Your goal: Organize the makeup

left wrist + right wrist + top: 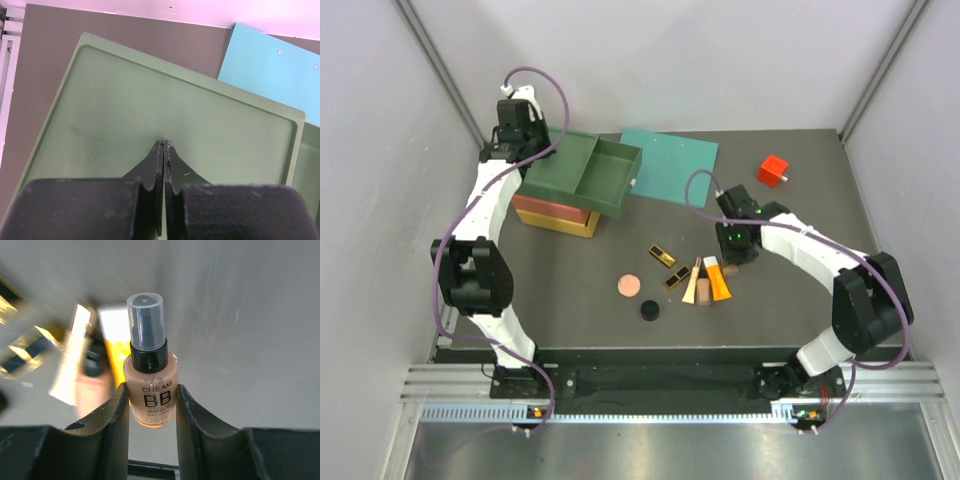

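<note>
My right gripper is shut on a beige BB cream pump bottle with a clear cap, gripping its lower body on both sides. In the top view this gripper is just right of the makeup cluster. The cluster holds two black-and-gold cases, a beige tube, a brown tube, an orange tube, a pink disc and a black round jar. My left gripper is shut and empty above the green top of the drawer unit.
The green top tier of a drawer unit, its drawer open, rests on the red and yellow tiers at the back left. A teal mat lies to its right. A red cube sits at the back right. Walls enclose the table.
</note>
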{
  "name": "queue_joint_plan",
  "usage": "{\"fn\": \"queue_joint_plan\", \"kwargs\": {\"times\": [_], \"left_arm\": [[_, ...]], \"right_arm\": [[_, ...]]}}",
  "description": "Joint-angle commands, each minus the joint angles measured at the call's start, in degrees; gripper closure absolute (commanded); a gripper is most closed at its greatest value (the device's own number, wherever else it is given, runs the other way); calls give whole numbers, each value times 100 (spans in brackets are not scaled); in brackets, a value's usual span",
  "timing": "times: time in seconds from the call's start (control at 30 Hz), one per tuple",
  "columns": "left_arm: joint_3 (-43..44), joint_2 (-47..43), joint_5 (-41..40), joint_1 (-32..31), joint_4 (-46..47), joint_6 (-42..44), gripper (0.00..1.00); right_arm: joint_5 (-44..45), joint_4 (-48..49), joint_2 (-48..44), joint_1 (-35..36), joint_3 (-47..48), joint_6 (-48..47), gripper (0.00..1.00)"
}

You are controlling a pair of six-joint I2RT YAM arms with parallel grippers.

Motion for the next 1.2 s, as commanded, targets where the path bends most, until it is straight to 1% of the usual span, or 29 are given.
{"fn": "queue_joint_plan", "kwargs": {"times": [0.0, 0.03, 0.07, 0.13, 0.17, 0.27, 0.3, 0.33, 0.43, 0.5, 0.67, 0.93, 0.97, 1.07, 1.17], "left_arm": [[-380, 297, -21, 13, -1042, -11, 100], [-389, 306, -21, 13, -1042, -11, 100], [-398, 315, -21, 13, -1042, -11, 100], [-398, 323, -21, 13, -1060, -11, 100], [-398, 315, -21, 13, -1051, -11, 100], [-389, 315, -21, 13, -1060, -28, 100], [-381, 332, -21, 13, -1095, -37, 100], [-372, 358, 144, 13, -1112, -55, 100], [-319, 385, 234, 13, -1156, -90, 100], [-301, 394, 269, 13, -1165, -116, 100], [-284, 402, 331, 13, -1157, -152, 100], [-301, 420, 330, 13, -1200, -125, 100], [-310, 429, 331, 13, -1201, -134, 100], [-328, 420, 331, 13, -1236, -143, 100], [-363, 429, 313, 13, -1218, -99, 100]], "right_arm": [[48, 34, 64, 29, 1257, -126, 100], [13, -2, 109, 20, 1451, -117, 100], [-48, -11, 153, 29, 1853, -117, 100], [-180, -37, 276, 29, 2233, -39, 100], [-294, -2, 311, 29, 2583, -21, 100], [-812, 261, 469, 29, 3129, 111, 100], [-1101, 366, 522, 38, 3218, 155, 100], [-1234, 706, 540, 55, 3263, 303, 100], [-1726, 1183, 706, 82, 3491, 637, 100], [-2016, 1290, 969, 117, 3746, 770, 100], [-2403, 1667, 1453, 275, 4482, 1034, 100], [-3010, 1932, 2525, 574, 5714, 1490, 100], [-3063, 1932, 2631, 591, 5985, 1526, 100], [-3239, 2036, 2991, 644, 6347, 1737, 100], [-3511, 2379, 3229, 662, 6418, 2115, 100]]}}
